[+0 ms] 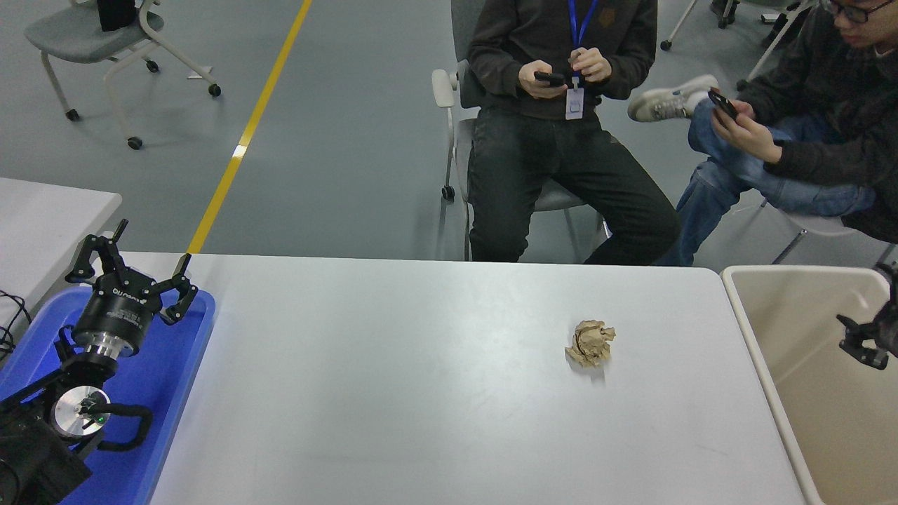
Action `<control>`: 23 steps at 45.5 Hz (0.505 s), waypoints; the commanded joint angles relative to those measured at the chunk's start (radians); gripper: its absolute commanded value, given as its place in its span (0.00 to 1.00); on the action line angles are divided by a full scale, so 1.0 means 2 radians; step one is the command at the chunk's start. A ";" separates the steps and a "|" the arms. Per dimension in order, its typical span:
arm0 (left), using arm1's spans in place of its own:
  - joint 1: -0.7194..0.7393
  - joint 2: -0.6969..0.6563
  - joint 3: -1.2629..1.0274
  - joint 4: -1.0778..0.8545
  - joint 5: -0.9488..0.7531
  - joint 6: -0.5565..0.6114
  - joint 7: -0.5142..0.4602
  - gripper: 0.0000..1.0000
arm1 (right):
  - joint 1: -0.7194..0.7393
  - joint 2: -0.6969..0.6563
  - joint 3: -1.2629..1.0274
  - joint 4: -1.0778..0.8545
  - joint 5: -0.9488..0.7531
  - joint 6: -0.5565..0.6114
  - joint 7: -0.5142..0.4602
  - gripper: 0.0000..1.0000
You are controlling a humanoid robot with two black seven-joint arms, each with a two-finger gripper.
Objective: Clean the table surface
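The table surface (421,400) is a wide grey-white top that fills the lower half of the head view. A crumpled brown paper ball (591,342) lies on it right of centre. My left gripper (133,261) is parked at the lower left above the blue tray (175,372), open with nothing in it. Only a small part of my right gripper (868,344) shows at the right edge. It hangs over the beige bin (745,315), well to the right of the paper ball.
The beige bin stands against the table's right end, the blue tray against its left end. Two seated people (561,140) hold phones beyond the far edge. A second white table (42,217) is at far left, and a wheeled chair (91,35) stands on the floor.
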 commanded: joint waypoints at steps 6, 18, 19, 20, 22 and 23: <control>0.000 0.000 0.000 0.000 0.000 0.000 0.000 1.00 | -0.014 0.053 0.080 0.013 0.004 0.012 0.001 0.99; 0.000 0.000 0.000 0.000 0.000 0.000 0.000 1.00 | -0.015 0.071 0.088 0.015 0.004 0.016 0.001 0.99; 0.000 0.000 0.000 0.000 0.000 0.000 0.000 1.00 | -0.015 0.073 0.092 0.016 0.004 0.016 0.001 0.99; 0.000 0.000 0.000 0.000 0.000 0.000 0.000 1.00 | -0.015 0.074 0.095 0.016 0.004 0.017 0.001 0.99; 0.000 0.000 0.000 0.000 0.000 0.000 0.000 1.00 | -0.015 0.079 0.105 0.016 0.004 0.019 0.001 0.99; 0.000 0.000 0.000 0.000 0.000 0.000 0.000 1.00 | -0.015 0.080 0.108 0.017 0.004 0.021 0.001 0.99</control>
